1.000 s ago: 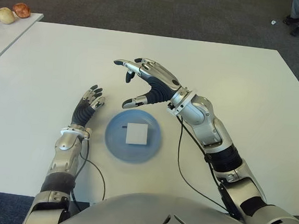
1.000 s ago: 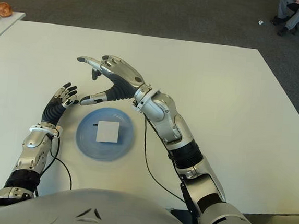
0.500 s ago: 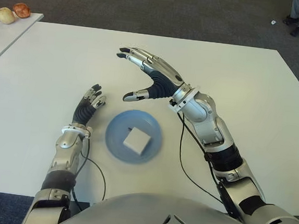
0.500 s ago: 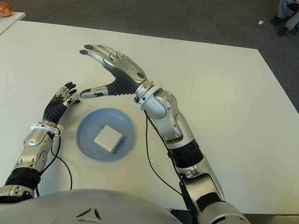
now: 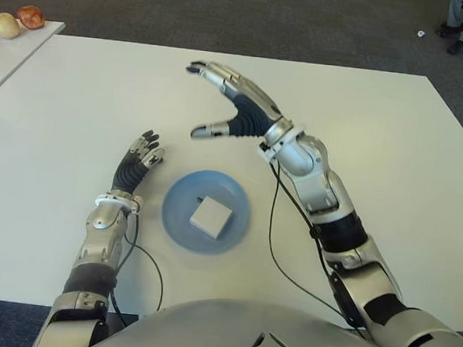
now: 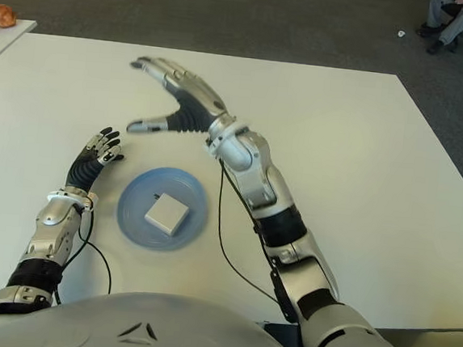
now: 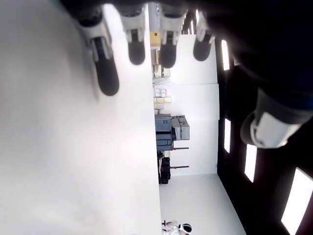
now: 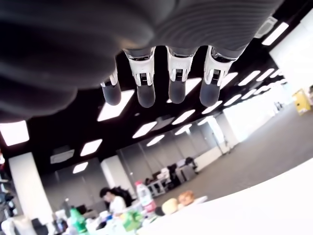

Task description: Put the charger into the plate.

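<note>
right hand (image 5: 235, 109) farther beyond charger (image 5: 211, 215)

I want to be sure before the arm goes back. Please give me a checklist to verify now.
1. Charger lies inside the plate: ok.
2. Right hand open, holding nothing: ok.
3. Right hand is beyond the plate, apart from it: ok.
4. Left hand open, left of the plate, apart from it: ok.
5. Plate fully on the table: ok.
6. Charger lies flat: ok.
</note>
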`<state>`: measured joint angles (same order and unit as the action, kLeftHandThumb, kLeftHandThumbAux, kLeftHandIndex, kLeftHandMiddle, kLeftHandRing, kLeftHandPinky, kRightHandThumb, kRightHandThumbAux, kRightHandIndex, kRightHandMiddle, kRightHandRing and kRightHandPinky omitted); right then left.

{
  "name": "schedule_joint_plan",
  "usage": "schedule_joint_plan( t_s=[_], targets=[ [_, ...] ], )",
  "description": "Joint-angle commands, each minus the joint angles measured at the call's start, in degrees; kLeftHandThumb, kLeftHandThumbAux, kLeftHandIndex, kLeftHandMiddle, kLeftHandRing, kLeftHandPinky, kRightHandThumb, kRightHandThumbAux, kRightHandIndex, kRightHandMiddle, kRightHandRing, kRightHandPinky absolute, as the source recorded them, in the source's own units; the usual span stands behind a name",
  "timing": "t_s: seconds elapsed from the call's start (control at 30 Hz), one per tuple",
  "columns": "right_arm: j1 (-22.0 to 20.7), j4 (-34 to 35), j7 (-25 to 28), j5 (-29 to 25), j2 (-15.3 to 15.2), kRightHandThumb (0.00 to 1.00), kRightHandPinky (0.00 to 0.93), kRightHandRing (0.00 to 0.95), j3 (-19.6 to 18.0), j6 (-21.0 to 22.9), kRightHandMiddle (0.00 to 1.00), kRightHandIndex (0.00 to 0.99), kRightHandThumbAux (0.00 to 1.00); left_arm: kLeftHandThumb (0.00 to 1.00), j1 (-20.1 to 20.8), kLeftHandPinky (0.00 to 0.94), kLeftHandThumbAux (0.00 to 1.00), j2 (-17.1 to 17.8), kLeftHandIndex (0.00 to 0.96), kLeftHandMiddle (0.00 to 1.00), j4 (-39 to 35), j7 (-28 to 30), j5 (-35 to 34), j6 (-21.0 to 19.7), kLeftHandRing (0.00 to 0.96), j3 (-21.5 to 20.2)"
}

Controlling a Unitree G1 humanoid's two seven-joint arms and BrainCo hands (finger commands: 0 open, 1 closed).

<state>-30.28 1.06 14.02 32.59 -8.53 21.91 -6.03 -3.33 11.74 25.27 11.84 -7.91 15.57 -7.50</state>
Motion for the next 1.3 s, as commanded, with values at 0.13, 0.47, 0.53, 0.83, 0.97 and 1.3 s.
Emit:
schedule_joint_plan(
  t_s=[0.13,0.47,0.53,0.83,0.97,1.3],
  targets=[
    [-2.2,-1.7,-2.2,-0.4,1.5,0.088,0.0,0.0,-2.3,4.9,0.0,0.0,0.244,0.0,-3.0,0.09,0.536,-0.7,0.0,0.118,5.0,1.9,0.7,-6.2,0.106,1.5],
    [13.6,5.7,-15.1,-14.3,13.4,0.058,0.0,0.0,-14.6,7.9,0.0,0.0,0.415,0.0,-2.6,0.094,0.53,-0.8,0.0,0.128,5.1,1.4,1.3,-6.1,0.117,1.6],
    [16.4,4.6,-17.8,-18.3,16.7,0.05,0.0,0.0,-15.7,5.3,0.0,0.0,0.47,0.0,-2.6,0.09,0.53,-0.8,0.0,0.126,5.0,1.3,1.3,-6.3,0.116,1.5],
    [20.1,-7.1,-27.3,-30.0,23.4,0.041,0.0,0.0,-17.2,-3.6,0.0,0.0,0.694,0.0,-2.4,0.084,0.527,-0.7,0.0,0.117,5.4,1.1,1.5,-5.9,0.107,1.4],
    [20.8,-14.1,-27.6,-33.6,22.7,0.043,0.0,0.0,-18.4,-7.8,0.0,0.0,0.733,0.0,-2.4,0.087,0.532,-0.8,0.0,0.112,5.8,0.8,1.7,-5.9,0.102,1.4],
    [19.3,-33.2,-26.0,-35.3,18.7,0.031,0.012,0.0,-18.8,-19.4,0.021,0.001,0.758,0.0,-1.7,0.09,0.546,-0.8,0.0,0.099,6.9,0.2,1.9,-6.0,0.087,1.2]
  ],
)
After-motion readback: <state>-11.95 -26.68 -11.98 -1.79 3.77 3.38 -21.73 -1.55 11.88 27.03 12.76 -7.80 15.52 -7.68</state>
